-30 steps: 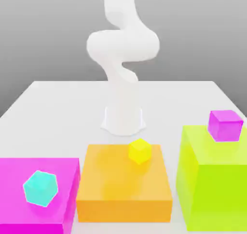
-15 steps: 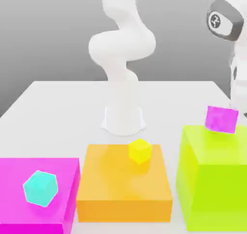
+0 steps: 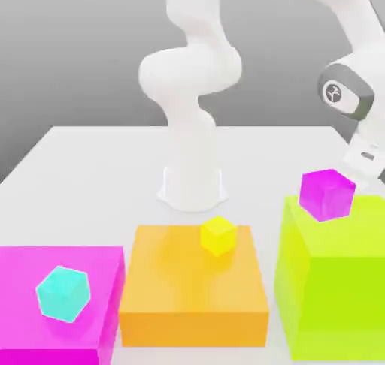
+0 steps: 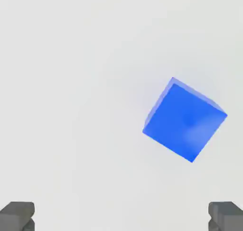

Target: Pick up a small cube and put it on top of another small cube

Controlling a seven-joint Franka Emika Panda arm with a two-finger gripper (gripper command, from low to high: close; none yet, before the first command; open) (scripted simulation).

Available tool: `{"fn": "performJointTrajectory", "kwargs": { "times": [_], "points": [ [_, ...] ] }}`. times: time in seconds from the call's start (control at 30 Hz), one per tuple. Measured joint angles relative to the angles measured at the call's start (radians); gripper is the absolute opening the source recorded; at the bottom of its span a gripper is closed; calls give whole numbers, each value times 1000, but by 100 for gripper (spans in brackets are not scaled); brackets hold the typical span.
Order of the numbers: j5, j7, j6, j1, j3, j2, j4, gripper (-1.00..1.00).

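Observation:
The small glossy magenta-purple cube [image 3: 325, 194] sits tilted at the far corner of the tall lime block [image 3: 334, 281], on the side toward the exterior view's left. The white arm's hand [image 3: 362, 156] hangs close beside and just above it, on the exterior view's right. In the hand view my gripper [image 4: 121, 217] is open, its two dark fingertips [image 4: 17, 216] wide apart with nothing between them. That view looks down on a blue cube [image 4: 185, 120] resting on the white table. A small yellow cube [image 3: 219, 235] rests on the orange block [image 3: 194, 285].
A large flat magenta block [image 3: 53, 303] at the exterior view's left carries a small cyan cube [image 3: 63, 294]. The arm's white base [image 3: 192, 187] stands behind the orange block on the white table [image 3: 90, 176].
The arm has swung down at the exterior view's right. The small magenta-purple cube has tipped and shifted toward the exterior view's left on the lime block.

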Motion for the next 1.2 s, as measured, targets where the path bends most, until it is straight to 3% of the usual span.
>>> {"fn": "performJointTrajectory", "kwargs": {
  "times": [0.5,0.7,0.73,0.97,1.2],
  "points": [
    [-298,641,390,60,-115,94,-81,0],
    [-397,729,560,154,-219,288,-51,0],
    [-403,734,574,163,-229,306,-48,-100],
    [-405,736,572,160,-226,301,-49,-100],
    [-299,641,389,117,-139,87,-72,-100]
  ]
}}
